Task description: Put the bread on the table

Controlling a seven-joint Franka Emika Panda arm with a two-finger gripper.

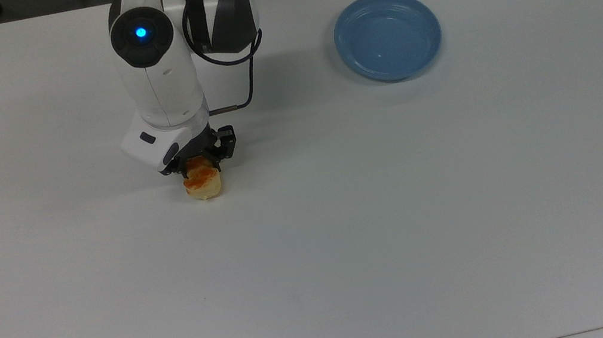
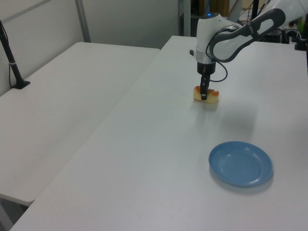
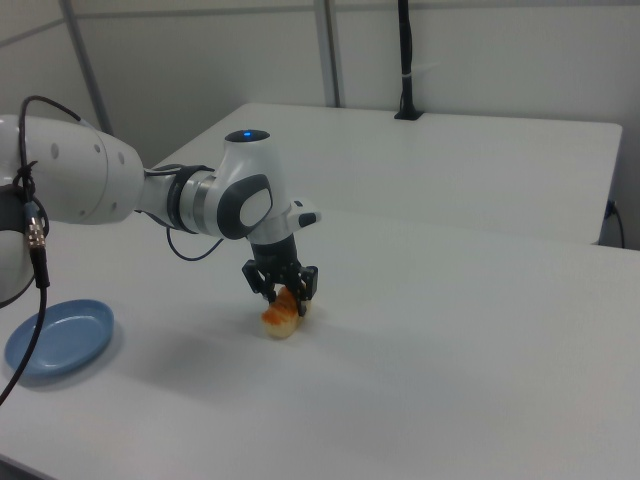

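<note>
the hand (image 1: 200,170) (image 2: 203,94) (image 3: 284,293) is opening around the bread (image 1: 203,184) (image 2: 206,94) (image 3: 281,313), which sits directly beneath it and looks to rest on the white bench (image 1: 348,234) (image 2: 159,159) (image 3: 450,380). the blue plate (image 1: 387,36) (image 2: 240,163) (image 3: 57,339) lies well apart from the hand, toward the top view's right.

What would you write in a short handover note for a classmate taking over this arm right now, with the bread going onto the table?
Gripper: opening around the bread, pointing straight down.
Bread: at the table surface or a hair above it; contact cannot be confirmed. It sits well away from the blue plate, which holds nothing.
Done: bread carried off the plate and brought low over bare tabletop.
Left: confirm it rests on the table, finish opening the fingers, lift the arm clear.
</note>
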